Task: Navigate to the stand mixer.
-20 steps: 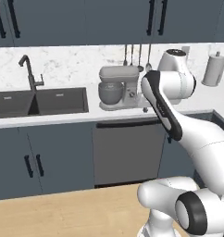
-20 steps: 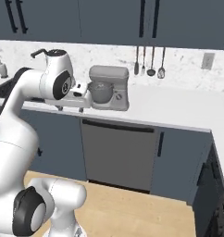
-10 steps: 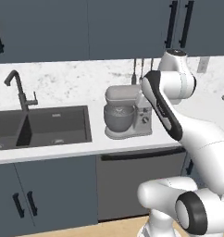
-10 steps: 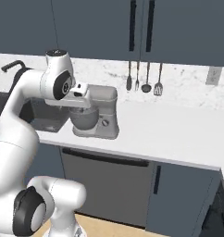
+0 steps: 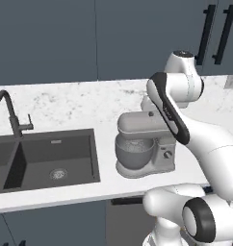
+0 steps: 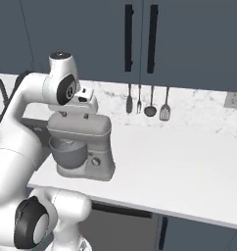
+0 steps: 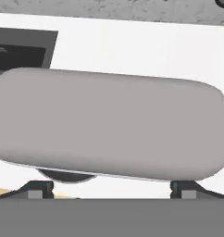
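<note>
The stand mixer [image 5: 142, 144] is light grey, with a rounded head over a silvery bowl [image 5: 133, 153] and a small side knob. It stands on the white counter directly in front of the base, right of the sink. In the right base view the stand mixer [image 6: 81, 142] sits just under my hand. My gripper [image 6: 76, 113] hovers a little above the mixer's head, open and holding nothing. Through the hand view the stand mixer [image 7: 109, 125] head spans the picture, and my gripper [image 7: 112, 189] has its fingertips [image 7: 37, 189] set wide apart.
A dark double sink [image 5: 51, 158] with a black faucet [image 5: 7, 110] lies left of the mixer. Several utensils [image 6: 147, 100] hang on the marble backsplash, with a wall outlet [image 6: 231, 99] further right. The white counter [image 6: 179, 162] stretches to the right. Dark cabinets hang above.
The whole picture has shifted: the base has driven closer to the counter, so the mixer looks larger and nearer. The arm has kept its pose above the mixer.
</note>
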### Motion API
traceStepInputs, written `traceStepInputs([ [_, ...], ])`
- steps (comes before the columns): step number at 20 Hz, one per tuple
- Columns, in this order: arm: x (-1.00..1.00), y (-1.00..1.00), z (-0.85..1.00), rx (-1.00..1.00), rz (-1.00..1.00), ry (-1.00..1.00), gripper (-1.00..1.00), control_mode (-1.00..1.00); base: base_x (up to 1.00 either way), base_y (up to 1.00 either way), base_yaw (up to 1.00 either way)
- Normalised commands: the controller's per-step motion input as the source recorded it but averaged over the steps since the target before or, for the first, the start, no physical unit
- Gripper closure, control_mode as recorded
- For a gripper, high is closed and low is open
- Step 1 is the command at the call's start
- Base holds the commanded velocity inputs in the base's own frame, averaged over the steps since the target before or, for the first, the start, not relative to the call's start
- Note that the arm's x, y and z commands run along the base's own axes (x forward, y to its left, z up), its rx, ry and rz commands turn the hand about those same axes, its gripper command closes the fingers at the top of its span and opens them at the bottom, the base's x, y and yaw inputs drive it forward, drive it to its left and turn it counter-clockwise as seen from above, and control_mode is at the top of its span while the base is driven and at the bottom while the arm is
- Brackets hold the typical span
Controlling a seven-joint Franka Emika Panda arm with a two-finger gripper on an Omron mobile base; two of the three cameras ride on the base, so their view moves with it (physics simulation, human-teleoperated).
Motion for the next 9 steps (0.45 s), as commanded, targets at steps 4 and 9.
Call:
traceStepInputs([
  [4, 0.0, 0.0, 0.0, 0.0, 0.0, 0.0, -1.0, 1.0, 0.57, 0.02, 0.0],
  [9, 0.0, 0.0, 0.0, 0.0, 0.0, 0.0, -1.0, 1.0, 0.58, 0.02, 0.0],
])
